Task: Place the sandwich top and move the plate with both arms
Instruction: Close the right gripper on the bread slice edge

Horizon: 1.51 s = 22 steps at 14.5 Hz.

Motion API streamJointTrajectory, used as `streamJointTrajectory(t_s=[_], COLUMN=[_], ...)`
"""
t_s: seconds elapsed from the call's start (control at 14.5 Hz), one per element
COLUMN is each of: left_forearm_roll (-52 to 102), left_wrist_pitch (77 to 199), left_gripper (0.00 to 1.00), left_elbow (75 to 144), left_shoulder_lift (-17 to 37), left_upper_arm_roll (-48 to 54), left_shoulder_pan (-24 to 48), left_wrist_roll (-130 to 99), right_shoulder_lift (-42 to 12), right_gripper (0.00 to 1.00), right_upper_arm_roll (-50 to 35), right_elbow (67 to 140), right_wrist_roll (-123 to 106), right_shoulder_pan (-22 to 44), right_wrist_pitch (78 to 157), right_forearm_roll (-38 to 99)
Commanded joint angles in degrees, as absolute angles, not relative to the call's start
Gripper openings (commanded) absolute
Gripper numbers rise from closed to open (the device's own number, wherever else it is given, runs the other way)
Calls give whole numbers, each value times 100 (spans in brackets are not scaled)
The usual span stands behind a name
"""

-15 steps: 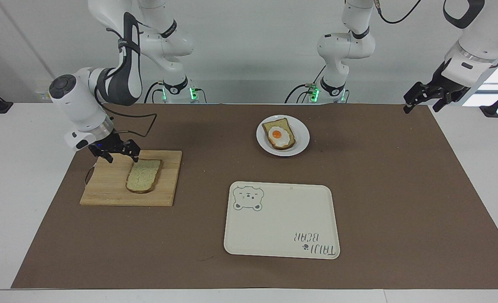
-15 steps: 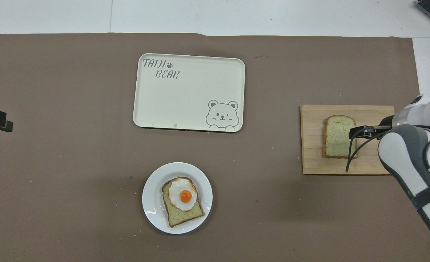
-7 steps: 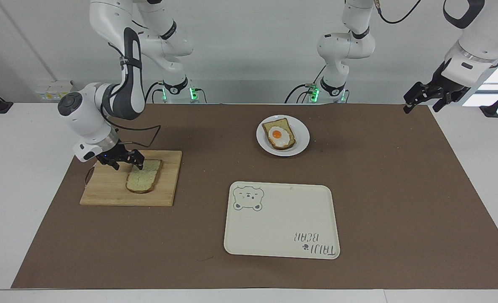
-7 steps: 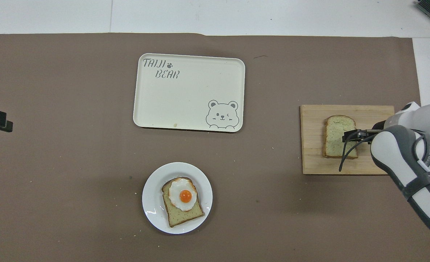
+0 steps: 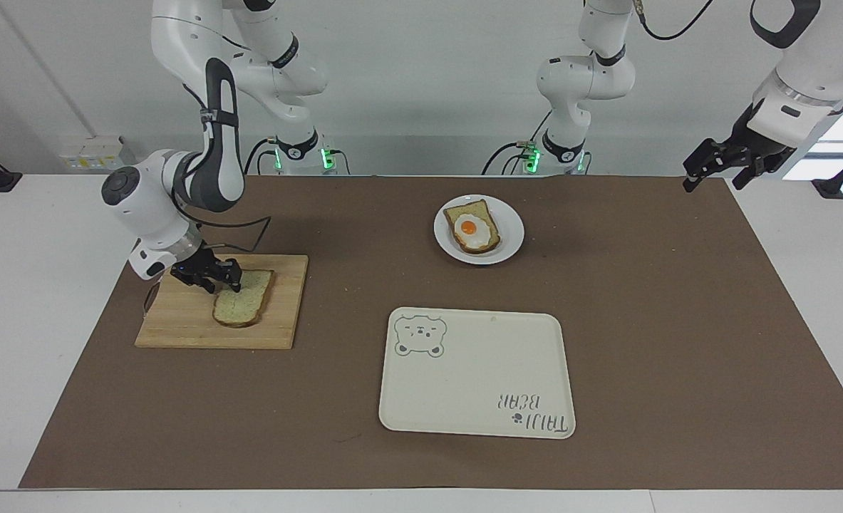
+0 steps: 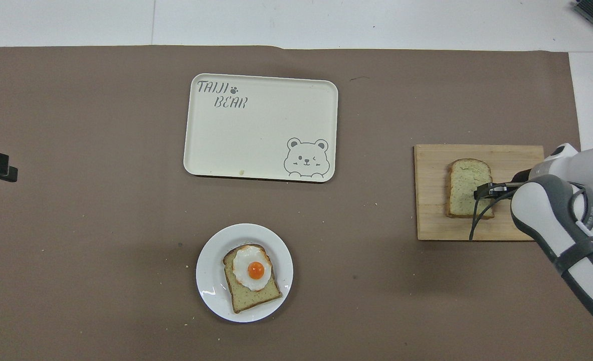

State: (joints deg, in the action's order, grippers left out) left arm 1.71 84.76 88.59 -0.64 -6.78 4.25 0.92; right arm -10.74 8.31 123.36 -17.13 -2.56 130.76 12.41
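The right gripper [image 5: 223, 279] sits low at the edge of the sandwich top [image 5: 244, 299], which lies flat on the wooden cutting board [image 5: 179, 324] toward the right arm's end of the table. Its fingers look narrowed about that crust edge, though I cannot tell from here whether they have a firm pinch on the bread. To do this step well, the pinch should take the crust and a little crumb, gently enough not to crush the slice, then lift straight up so it clears the board level. The right arm bends down steeply from its base, wrist angled toward the board. The plate [image 5: 510, 235], bearing the egg-topped slice [image 5: 472, 226], stands well apart, nearer the robots than the cream tray [image 5: 478, 399]. The left gripper [image 5: 720, 165] waits raised over the left arm's end of the table, fingers spread wide.
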Motion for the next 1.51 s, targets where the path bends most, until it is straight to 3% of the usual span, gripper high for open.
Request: streamJointTrajectory(t_s=[0.0,0.07,0.83,1.45], left_forearm_roll=[132,132,132,132], left_wrist_pitch=[8376,8376,8376,8376], left_gripper=[100,100,100,100], left_elbow=[8851,8851,8851,8851], left_shoulder_lift=[-114,-123,-123,-123], left_upper_arm_roll=[-686,-686,-694,-686], left_shoulder_pan=[439,439,439,439], left_wrist_roll=[44,44,44,44], right_shoulder_lift=[-1116,-1151,-1195,-888], right_gripper=[7,0,0,0], right_upper_arm_roll=[835,835,835,835], right_elbow=[12410,12401,12253,11822], right_wrist_roll=[-1890,-1864,-1863,-1924], right_shoulder_pan=[-334,-334,-334,-264], right_wrist_pitch=[13201,13201,13078,12305], right_forearm_roll=[1327,1336,1327,1301])
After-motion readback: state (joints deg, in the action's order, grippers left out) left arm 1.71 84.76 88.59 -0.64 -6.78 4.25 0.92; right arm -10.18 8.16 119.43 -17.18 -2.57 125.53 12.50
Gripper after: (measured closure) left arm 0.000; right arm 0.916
